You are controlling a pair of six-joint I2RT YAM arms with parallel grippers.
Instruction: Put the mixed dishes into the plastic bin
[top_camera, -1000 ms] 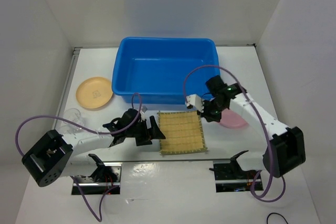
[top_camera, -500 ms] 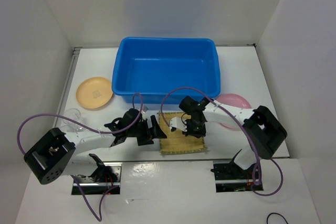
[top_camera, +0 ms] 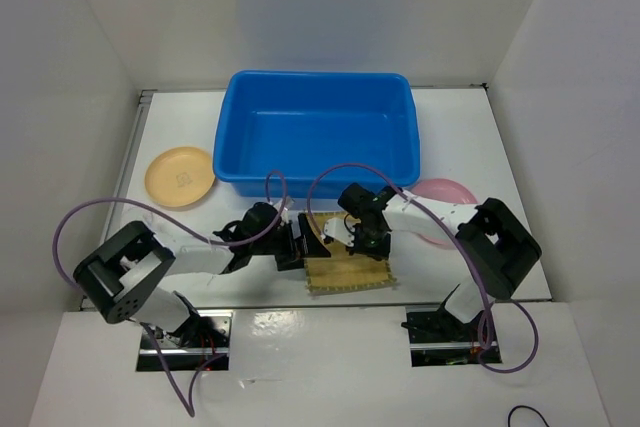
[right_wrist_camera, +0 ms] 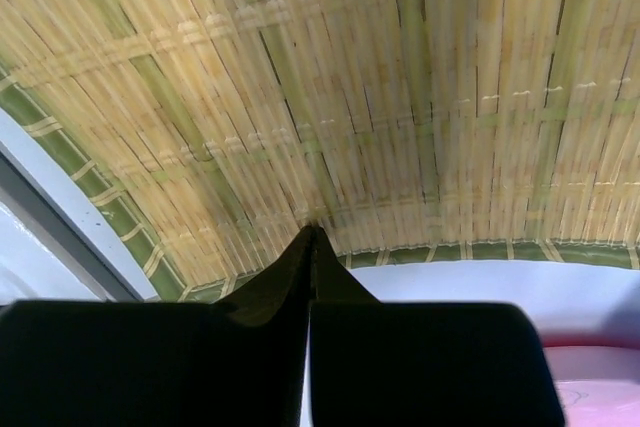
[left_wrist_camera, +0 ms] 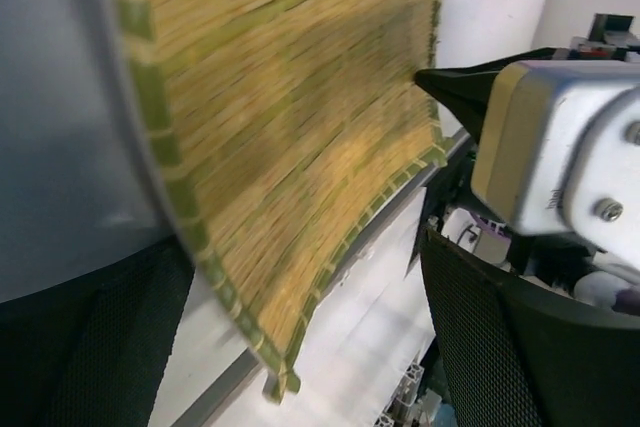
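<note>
Counting one mat (top_camera: 352, 269) at the worktop's (top_camera: 460, 137) near edge, I see my left jaws spread wide at its left side and my right jaws pressed together, tips on it. One blue bin (top_camera: 315, 77) sits by the far edge. Two plates: tan plate (top_camera: 180, 177) toward the left edge, pink plate (top_camera: 452, 192) toward the right.

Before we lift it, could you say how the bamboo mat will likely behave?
The bamboo mat probably flexes: its edge bows in the left wrist view. Thin woven slats suggest lightness. Being flat, it may slide when pushed.
</note>
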